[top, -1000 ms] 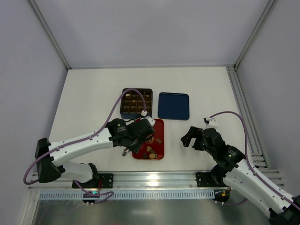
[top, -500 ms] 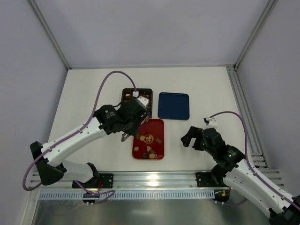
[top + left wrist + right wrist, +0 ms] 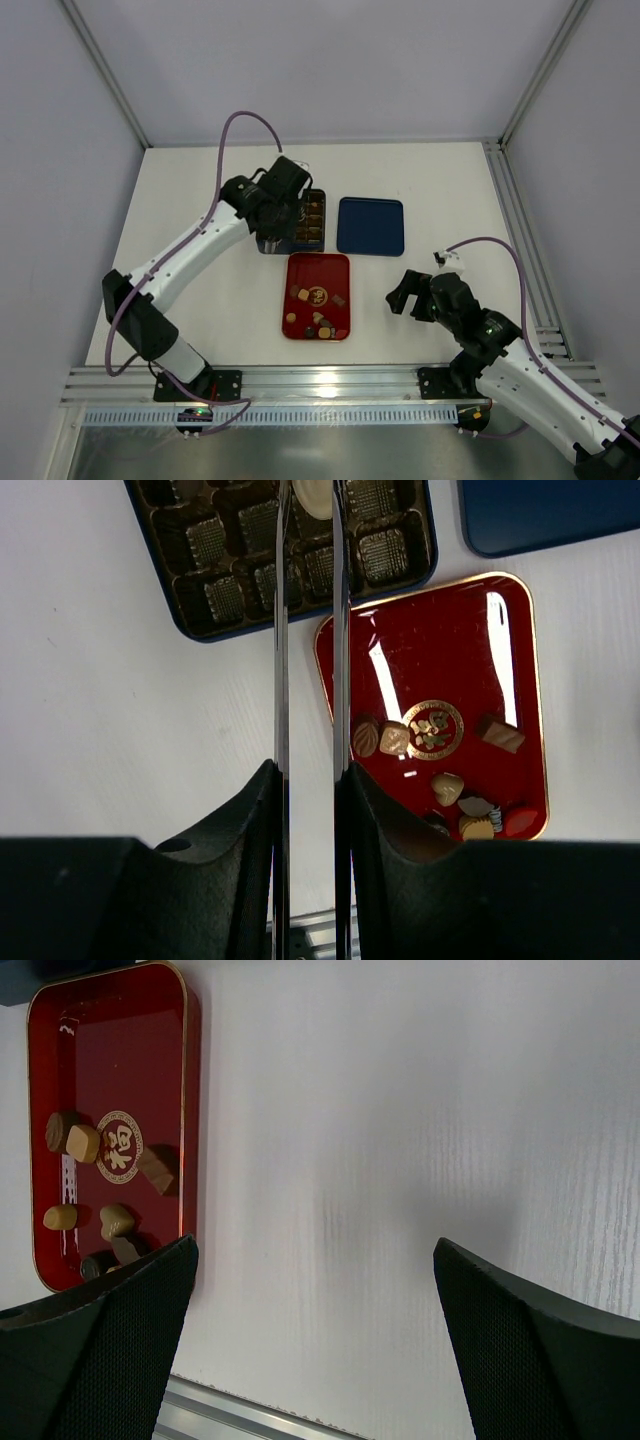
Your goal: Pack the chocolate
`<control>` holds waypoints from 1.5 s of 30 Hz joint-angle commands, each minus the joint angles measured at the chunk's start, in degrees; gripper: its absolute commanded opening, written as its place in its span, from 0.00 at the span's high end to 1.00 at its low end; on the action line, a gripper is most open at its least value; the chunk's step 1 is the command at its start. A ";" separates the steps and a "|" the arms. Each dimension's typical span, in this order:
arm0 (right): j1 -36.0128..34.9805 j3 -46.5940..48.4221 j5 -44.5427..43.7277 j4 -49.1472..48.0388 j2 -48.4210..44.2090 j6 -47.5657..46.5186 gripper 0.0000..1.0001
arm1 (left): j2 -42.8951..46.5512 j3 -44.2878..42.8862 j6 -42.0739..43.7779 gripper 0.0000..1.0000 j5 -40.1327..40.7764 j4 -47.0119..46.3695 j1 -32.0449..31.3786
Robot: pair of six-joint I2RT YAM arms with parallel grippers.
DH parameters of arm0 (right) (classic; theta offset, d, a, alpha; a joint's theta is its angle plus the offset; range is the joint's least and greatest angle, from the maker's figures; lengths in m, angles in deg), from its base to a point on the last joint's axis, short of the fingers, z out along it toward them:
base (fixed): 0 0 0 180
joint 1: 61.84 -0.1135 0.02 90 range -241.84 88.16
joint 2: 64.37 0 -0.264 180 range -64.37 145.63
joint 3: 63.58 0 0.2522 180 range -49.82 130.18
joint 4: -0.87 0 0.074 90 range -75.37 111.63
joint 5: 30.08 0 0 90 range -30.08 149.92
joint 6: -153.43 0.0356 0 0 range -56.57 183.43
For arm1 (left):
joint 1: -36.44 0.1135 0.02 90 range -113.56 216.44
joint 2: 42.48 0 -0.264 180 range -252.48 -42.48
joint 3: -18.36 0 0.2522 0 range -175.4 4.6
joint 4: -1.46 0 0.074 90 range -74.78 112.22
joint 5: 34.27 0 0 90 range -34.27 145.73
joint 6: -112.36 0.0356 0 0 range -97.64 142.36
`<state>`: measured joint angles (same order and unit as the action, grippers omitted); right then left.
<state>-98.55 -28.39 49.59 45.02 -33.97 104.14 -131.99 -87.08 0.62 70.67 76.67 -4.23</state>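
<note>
Over the dark brown gridded box, toward the far side of the white table, the left gripper hangs with its two thin fingers nearly together. As far as the wrist view shows, it is closed on a cream chocolate piece pinched at the very tips. A flat blue lid lies just beside the box.

The rest of the chocolate — several tan and brown pieces — lies in the red tray, which sits just beside the box on its near side. The pieces gather toward the tray's near end.

The right gripper hovers over bare table to the right of the red tray, with its fingers spread wide and nothing between them.

The step in hand appears to be setting the cream piece into a cell. To do it well, centre the piece over one empty cell, not over a divider. Lower it inside the walls before letting go, and part the fingers only slightly. Then lift straight up so the tips do not drag it out. Which cell lies directly beneath cannot be told — the tips run off the view's edge.
</note>
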 commanded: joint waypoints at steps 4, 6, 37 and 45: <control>-0.29 1.77 -0.75 0.10 -1.21 -0.19 0.00 | -5.39 -5.52 2.75 0.69 -0.17 -3.27 3.13; -0.21 1.68 -0.75 0.11 -1.39 -0.28 0.00 | -6.46 -6.23 3.10 0.69 -0.52 -3.88 3.92; -0.21 1.33 -0.57 -0.07 -1.21 -0.10 0.00 | -11.12 -5.62 4.60 0.66 -2.81 -6.08 5.51; -0.21 1.25 -0.57 -0.16 -1.21 -0.10 0.00 | -11.12 -6.06 4.60 0.65 -2.90 -5.99 5.51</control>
<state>-98.55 -28.39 49.59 45.94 -34.87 104.14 -143.27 -91.17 4.67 68.09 72.47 0.95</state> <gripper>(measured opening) 0.996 0.352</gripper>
